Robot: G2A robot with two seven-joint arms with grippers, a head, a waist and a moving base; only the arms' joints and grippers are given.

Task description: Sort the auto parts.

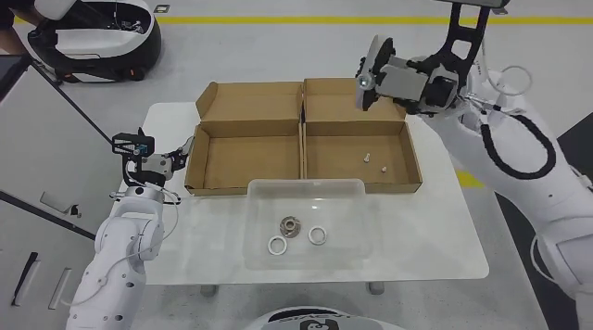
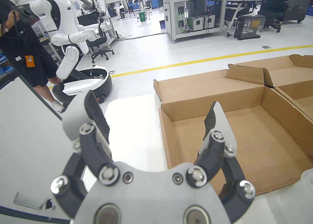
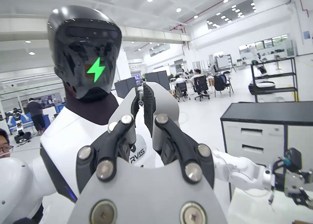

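My right gripper [image 3: 141,93] is raised with its fingers up, shut on a small threaded metal bolt [image 3: 140,95]. In the top view it [image 1: 363,80] hangs over the back flap of the right cardboard box [image 1: 408,149], which holds two small bolts [image 1: 368,156]. My left gripper [image 2: 152,102] stands open and empty at the left wall of the bare left cardboard box [image 2: 234,137], low over the table [image 1: 183,154]. A clear plastic tray [image 1: 347,186] in front of the boxes holds a metal bearing [image 1: 291,226] and two white rings [image 1: 276,246].
The white table [image 1: 435,237] has free room right of the tray and left of the boxes. Both boxes' lid flaps [image 1: 250,100] lie open toward the back. Another robot [image 1: 93,33] is parked on the floor beyond the back left corner.
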